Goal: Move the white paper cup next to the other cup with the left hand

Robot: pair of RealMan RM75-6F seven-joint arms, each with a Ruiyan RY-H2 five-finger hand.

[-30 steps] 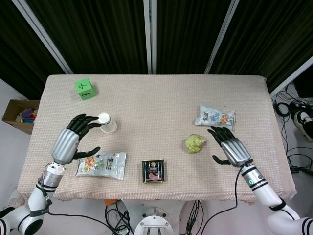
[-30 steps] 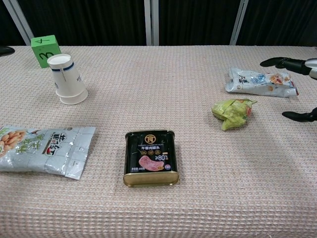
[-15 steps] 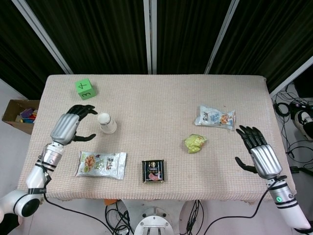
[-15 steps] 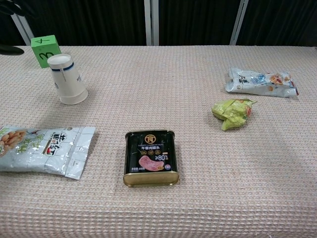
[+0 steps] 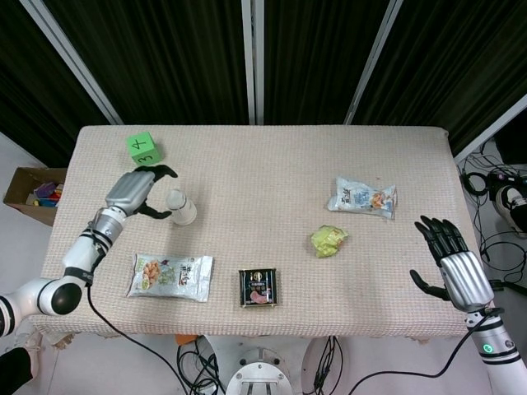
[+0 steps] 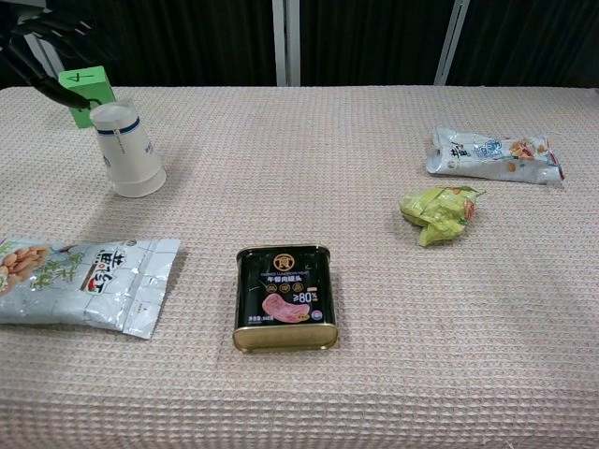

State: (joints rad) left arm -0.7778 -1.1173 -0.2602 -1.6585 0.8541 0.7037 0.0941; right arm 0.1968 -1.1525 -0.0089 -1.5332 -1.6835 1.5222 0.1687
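Table (image 5: 263,156) w/ beige woven cloth, stuff spread across it. Left-front: nut snack pack (image 5: 170,276), Chinese print, can't read it. Right side: blue/white snack bag (image 5: 362,198), text too small. Front centre: black luncheon-meat tin (image 6: 285,310), "80%" legible on label. Near the bag: crumpled yellow-green wrapper (image 5: 328,240). Back-left: green cube (image 5: 143,149), "4" on top, "3" on side.

White paper cup (image 5: 180,206) sits inverted, rim down, blue band near the top, left-centre of table, just right of the left hand (image 5: 136,191). That hand: fingers apart and curved around the cup's left side, holding nothing; contact w/ cup can't tell. Right hand (image 5: 451,262) above the table near its right edge, fingers spread, nothing in it.

Risks, imo: no 2nd cup visible in either view, so the target spot is unclear. Cup is light and tapered, so a one-sided push from the fingers could tip or skid it; hard squeeze could crush the wall. Cube just behind the hand, could get bumped.
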